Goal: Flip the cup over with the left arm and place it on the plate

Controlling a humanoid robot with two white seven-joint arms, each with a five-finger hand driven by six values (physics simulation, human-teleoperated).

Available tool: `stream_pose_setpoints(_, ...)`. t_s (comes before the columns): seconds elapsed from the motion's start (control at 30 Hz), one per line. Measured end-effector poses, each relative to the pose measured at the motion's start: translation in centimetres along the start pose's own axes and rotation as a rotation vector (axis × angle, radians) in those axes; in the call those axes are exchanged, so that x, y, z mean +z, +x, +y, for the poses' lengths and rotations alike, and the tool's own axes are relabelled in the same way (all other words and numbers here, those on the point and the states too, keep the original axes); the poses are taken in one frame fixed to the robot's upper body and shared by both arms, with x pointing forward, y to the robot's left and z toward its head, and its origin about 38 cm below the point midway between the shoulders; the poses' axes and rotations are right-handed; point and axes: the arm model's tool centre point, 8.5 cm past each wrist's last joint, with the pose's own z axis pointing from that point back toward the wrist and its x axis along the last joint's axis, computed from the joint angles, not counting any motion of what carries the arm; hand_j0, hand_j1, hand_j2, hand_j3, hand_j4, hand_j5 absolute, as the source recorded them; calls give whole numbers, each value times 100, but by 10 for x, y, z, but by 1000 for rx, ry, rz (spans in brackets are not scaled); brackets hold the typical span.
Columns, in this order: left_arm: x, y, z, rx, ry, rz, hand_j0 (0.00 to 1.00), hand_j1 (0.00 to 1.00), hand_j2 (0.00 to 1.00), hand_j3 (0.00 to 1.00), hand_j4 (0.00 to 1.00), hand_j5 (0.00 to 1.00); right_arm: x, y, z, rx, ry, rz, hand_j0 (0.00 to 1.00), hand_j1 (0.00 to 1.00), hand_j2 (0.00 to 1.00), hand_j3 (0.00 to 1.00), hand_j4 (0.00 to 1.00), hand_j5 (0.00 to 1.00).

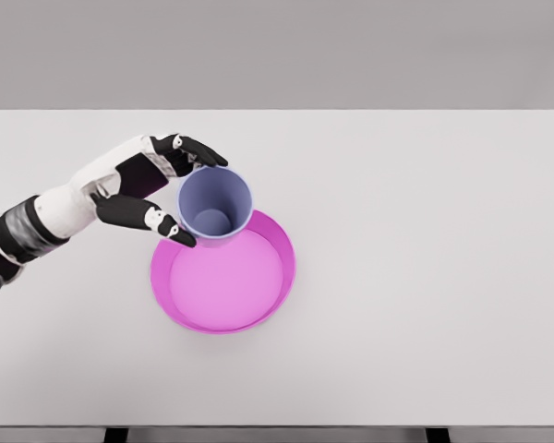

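Note:
A lavender-blue cup [215, 205] stands upright, mouth up, at the far-left edge of the pink plate [258, 314]. My left hand [190, 194] reaches in from the left and wraps around the cup. Its dark fingers [196, 150] curl over the far side of the rim, and the thumb [162, 224] lies along the near side. Whether the cup's base rests on the plate or hangs just above it is not visible. The right arm is out of view.
The white table [425, 231] stretches around the plate, with its front edge [277, 426] at the bottom of the picture. Nothing else lies on it.

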Motion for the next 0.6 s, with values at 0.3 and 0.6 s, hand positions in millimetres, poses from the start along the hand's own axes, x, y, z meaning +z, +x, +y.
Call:
stream_pose_setpoints(0.3,-12,-31,-11,163,21,18,58,58,58,58,58,58,0,0,0,0,0,0,100,100,100,100,100,100)
stream_pose_setpoints(0.6,5,-55,-2,245,89,48,59,59,59,59,59,59,0,-1,0,0,0,2,100,100,100,100,100,100)
